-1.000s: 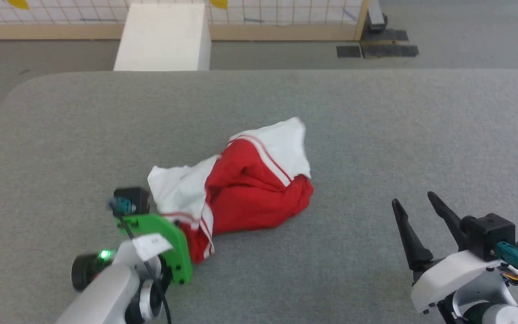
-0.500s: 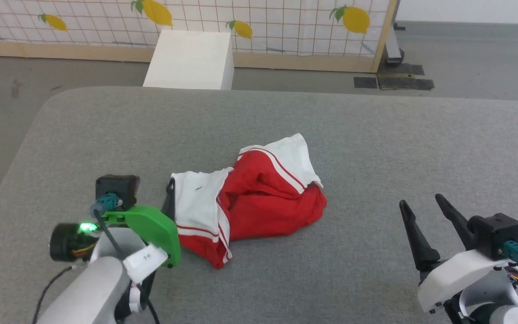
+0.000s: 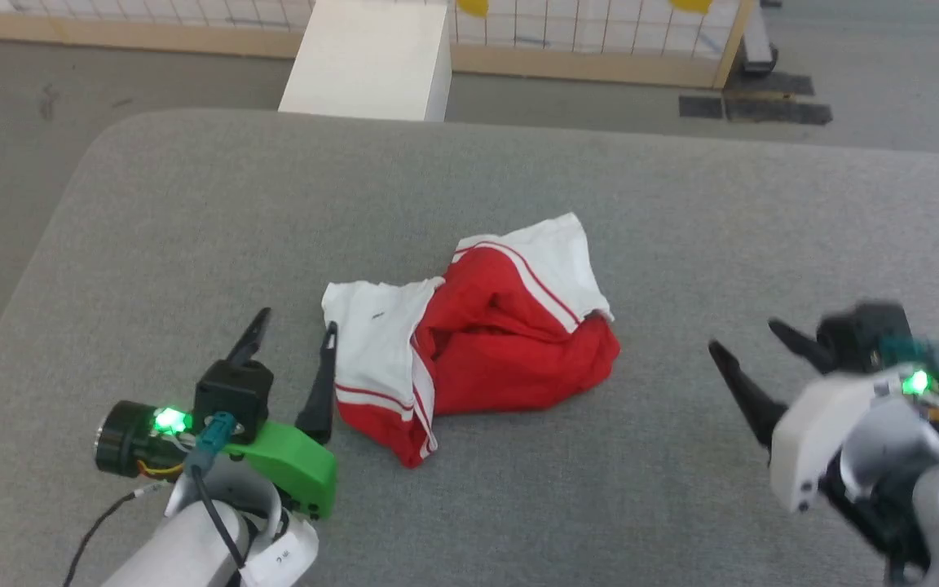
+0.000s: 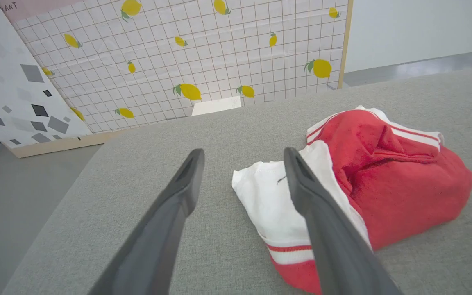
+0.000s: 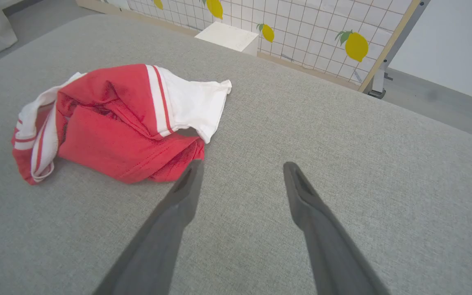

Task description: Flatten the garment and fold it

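Observation:
The garment (image 3: 486, 334) lies crumpled in a heap on the grey table (image 3: 192, 204), red body bunched between two white sleeves with red-white trim. My left gripper (image 3: 294, 319) stands open just left of the heap, its right finger beside the near white sleeve (image 4: 268, 196) and nothing between the fingers. In the left wrist view the garment (image 4: 391, 172) sits to the right of the left gripper (image 4: 242, 157). My right gripper (image 3: 742, 336) is open at the lower right, well apart from the cloth. In the right wrist view the right gripper (image 5: 240, 166) points past the garment (image 5: 117, 123) at its left.
A white box (image 3: 372, 57) stands on the floor beyond the table's far edge, before a lemon-patterned grid panel (image 4: 203, 61). The table's rounded left corner (image 3: 103, 139) drops to grey floor. Bare grey surface lies right of the heap.
My left gripper has let go of the garment's near edge, opened, and drawn back to the left. The right gripper has turned slightly. The head camera shifted, so the whole scene moved.

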Controlling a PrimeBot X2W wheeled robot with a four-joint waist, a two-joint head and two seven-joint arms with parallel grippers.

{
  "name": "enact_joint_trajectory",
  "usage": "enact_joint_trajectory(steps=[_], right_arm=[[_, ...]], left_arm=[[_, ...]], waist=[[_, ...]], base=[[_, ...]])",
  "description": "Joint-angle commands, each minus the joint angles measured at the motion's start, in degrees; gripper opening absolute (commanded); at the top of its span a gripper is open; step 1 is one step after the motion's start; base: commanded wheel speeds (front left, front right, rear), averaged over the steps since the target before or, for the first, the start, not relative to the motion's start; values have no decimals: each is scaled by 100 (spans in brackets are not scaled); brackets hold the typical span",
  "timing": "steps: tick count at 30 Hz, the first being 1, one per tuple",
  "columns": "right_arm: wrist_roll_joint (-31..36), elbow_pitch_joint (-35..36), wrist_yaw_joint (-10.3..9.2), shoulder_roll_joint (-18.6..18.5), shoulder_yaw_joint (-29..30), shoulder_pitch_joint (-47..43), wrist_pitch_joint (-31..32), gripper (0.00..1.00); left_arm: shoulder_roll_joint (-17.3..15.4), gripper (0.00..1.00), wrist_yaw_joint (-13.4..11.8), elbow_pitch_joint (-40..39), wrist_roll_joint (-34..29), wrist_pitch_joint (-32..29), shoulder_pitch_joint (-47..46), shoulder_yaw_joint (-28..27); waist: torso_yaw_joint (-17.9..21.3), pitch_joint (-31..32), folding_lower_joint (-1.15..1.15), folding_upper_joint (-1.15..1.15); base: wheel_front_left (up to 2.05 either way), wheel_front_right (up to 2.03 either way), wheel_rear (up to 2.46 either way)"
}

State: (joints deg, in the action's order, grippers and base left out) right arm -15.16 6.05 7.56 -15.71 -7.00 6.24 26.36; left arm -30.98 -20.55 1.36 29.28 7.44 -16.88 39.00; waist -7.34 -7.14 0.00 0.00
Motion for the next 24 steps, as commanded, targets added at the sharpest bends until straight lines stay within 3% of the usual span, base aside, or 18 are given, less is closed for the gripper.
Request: enact_joint_trajectory(steps=[1,7,12,24], right_arm=[[-172,-101,-8,-171,-128,429,275,100],[-911,-755,-8,-555,-749,1923,1267,100],[-1296,-1626,-8,-519,-989,2940,1786,100],[-962,-3289,-8,-681,-1826,4203,2205,100]], left_arm=[[51,100,60,0,-75,50,38,28],[327,100,98,3,-94,125,-158,132],[549,100,144,30,-100,155,-344,216],[861,100,189,56,-78,234,-624,298]], waist=[[-191,-342,0,0],[-529,-758,0,0],[-843,-1015,0,0],[-1378,-1424,0,0]], base=[[0,0,0],[0,0,0],[0,0,0],[0,0,0]])
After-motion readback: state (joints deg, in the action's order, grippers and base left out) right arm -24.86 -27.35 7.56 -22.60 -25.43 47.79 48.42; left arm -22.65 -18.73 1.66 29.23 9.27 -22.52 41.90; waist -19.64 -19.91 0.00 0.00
